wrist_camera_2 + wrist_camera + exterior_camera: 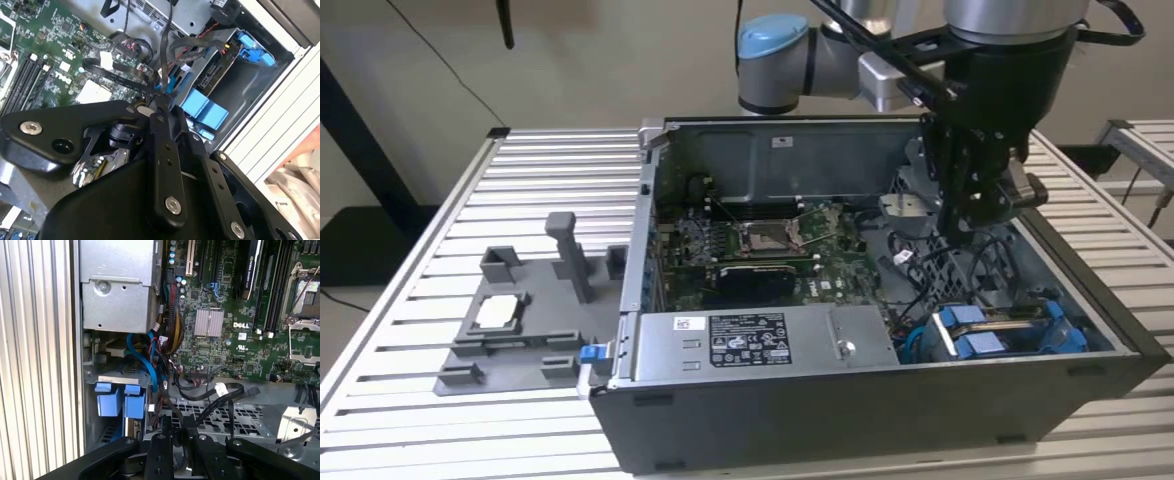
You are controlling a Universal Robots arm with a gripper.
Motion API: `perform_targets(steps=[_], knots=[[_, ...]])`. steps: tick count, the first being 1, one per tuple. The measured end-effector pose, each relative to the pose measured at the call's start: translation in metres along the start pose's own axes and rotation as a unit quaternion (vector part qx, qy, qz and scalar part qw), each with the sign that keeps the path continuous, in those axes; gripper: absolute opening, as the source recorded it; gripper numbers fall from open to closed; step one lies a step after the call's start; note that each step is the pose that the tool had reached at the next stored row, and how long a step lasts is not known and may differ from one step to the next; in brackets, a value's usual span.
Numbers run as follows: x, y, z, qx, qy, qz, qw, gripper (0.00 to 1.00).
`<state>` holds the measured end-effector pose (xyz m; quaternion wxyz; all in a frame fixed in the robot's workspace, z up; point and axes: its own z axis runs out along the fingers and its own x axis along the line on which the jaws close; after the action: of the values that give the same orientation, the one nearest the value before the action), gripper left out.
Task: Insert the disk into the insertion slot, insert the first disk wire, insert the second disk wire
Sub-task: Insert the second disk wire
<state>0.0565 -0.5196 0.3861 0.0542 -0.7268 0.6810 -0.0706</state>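
Observation:
The open computer case (pixel 881 420) lies on the slatted table. At its front right corner the drive cage, the insertion slot (pixel 1067 325), holds bright blue frame parts of the disk (pixel 985 335); these also show in both wrist views (pixel 202 111) (pixel 117 401). My gripper (pixel 970 228) hangs over the case's right side, behind the cage and above a bundle of loose cables. In the second wrist view the gripper (pixel 161 106) is part open around a thin black wire (pixel 164 65) with a blue end piece. In the first wrist view the fingertips (pixel 170 429) sit among black cables above a perforated metal plate.
The green motherboard (pixel 774 245) (pixel 225 340) fills the case's middle. A grey labelled power-supply box (pixel 747 340) (pixel 117 285) sits along the front wall. On the table at the exterior view's left stands a grey fixture (pixel 520 330) with a small square part.

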Motion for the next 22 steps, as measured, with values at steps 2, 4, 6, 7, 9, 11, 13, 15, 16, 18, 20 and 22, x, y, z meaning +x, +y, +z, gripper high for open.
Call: perform_targets(steps=[2,4,6,7,9,11,13,15,16,18,20,22], knots=[[-0.0001,0.0007,0.0002,0.0003,0.0016,-0.002,1.00000,0.23],[-0.0001,0.0013,0.0010,0.0004,0.0039,-0.003,0.99999,0.23],[-0.0002,0.0016,0.0025,0.0011,0.0045,-0.005,0.99998,0.23],[-0.0002,0.0019,0.0034,0.0017,0.0044,-0.006,0.99997,0.23],[-0.0003,0.0021,0.0046,0.0028,0.0044,-0.007,0.99997,0.23],[-0.0002,0.0022,0.0049,0.0030,0.0044,-0.007,0.99996,0.23],[0.0001,0.0023,0.0051,0.0030,0.0042,-0.007,0.99996,0.21],[0.0006,0.0024,0.0051,0.0030,0.0042,-0.007,0.99996,0.16],[0.0011,0.0024,0.0051,0.0030,0.0043,-0.007,0.99996,0.16],[0.0027,0.0023,0.0052,0.0031,0.0037,-0.007,0.99997,0.16],[0.0051,0.0012,0.0055,0.0030,0.0033,-0.007,0.99997,0.16],[0.0080,-0.0005,0.0059,0.0026,0.0031,-0.007,0.99997,0.16]])
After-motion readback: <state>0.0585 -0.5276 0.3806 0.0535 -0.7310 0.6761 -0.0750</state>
